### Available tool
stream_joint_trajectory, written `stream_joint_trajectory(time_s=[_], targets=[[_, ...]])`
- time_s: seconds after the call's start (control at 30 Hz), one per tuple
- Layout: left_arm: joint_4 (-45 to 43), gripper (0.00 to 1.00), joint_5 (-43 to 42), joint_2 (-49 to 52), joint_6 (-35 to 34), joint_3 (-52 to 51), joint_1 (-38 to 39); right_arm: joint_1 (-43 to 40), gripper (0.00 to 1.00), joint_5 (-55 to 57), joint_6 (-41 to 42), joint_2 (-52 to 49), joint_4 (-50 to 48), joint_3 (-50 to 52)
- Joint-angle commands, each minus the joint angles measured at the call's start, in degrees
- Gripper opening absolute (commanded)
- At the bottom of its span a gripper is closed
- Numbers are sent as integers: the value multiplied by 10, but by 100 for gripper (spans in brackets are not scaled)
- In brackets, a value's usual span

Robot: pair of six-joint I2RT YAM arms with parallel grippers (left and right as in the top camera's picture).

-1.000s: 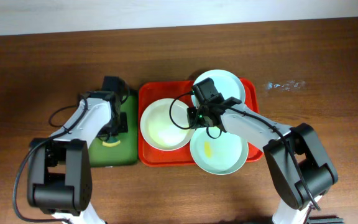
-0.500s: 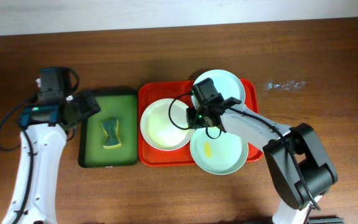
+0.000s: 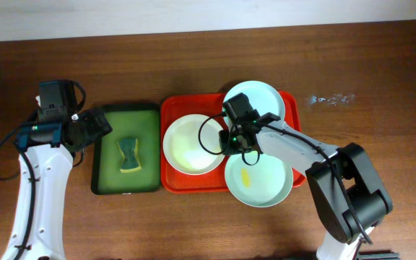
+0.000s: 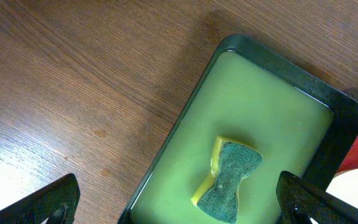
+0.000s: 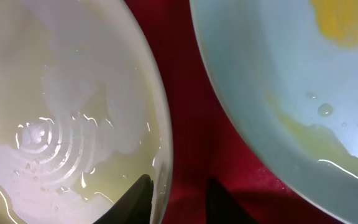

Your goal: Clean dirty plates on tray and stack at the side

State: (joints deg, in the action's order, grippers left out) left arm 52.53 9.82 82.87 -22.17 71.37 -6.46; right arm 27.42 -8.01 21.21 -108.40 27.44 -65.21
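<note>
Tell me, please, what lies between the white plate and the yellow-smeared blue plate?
A strip of red tray and the right gripper, per the right wrist view.

Left hand [image 3: 94, 128] off sponge [image 3: 128, 154], yellow-smeared plate [image 3: 266, 186] shifted

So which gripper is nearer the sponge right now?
Left. The left gripper hovers at the green tray's left rim, just up and left of the sponge. The right gripper is farther off, over the red tray.
</note>
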Motion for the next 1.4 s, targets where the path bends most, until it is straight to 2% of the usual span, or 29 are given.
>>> stream_joint_trajectory(time_s=[0.0, 0.13, 0.17, 0.33, 0.5, 0.53, 0.63, 0.67, 0.73, 0.8, 0.9, 1.0, 1.1, 1.23, 1.37], targets=[[0, 99, 0, -7, -7, 7, -3, 7, 30, -3, 3, -7, 0, -6], [0, 99, 0, -7, -7, 7, -3, 7, 29, -3, 23, -7, 1, -6], [0, 99, 0, -7, -7, 7, -3, 7, 34, -3, 33, -7, 0, -6], [0, 99, 0, -7, -7, 7, -3, 7, 37, -3, 33, -7, 13, -6], [0, 99, 0, -7, -7, 7, -3, 7, 37, -3, 33, -7, 5, -6], [0, 99, 0, -7, -7, 7, -3, 7, 31, -3, 33, -7, 4, -6], [0, 99, 0, -7, -7, 7, -3, 7, 29, -3, 33, -7, 9, -5], [0, 99, 0, -7, -7, 7, -3, 7, 26, -3, 33, -7, 3, -2], [0, 99, 0, -7, -7, 7, -3, 7, 24, -3, 61, -7, -13, 3], [0, 99, 0, -7, -7, 7, -3, 7, 13, -3, 79, -7, -26, 4], [0, 99, 0, -7, -7, 7, -3, 10, 4, -3, 81, -7, -26, 5], [0, 99, 0, -7, -7, 7, -3, 19, 4, -3, 97, -6, -14, 3], [0, 99, 0, -7, -7, 7, -3, 10, 4, -3, 97, 7, 68, -47], [0, 99, 0, -7, -7, 7, -3, 11, 4, -3, 92, 33, 128, -97], [0, 99, 0, -7, -7, 7, -3, 11, 4, -3, 91, 63, 142, -118]])
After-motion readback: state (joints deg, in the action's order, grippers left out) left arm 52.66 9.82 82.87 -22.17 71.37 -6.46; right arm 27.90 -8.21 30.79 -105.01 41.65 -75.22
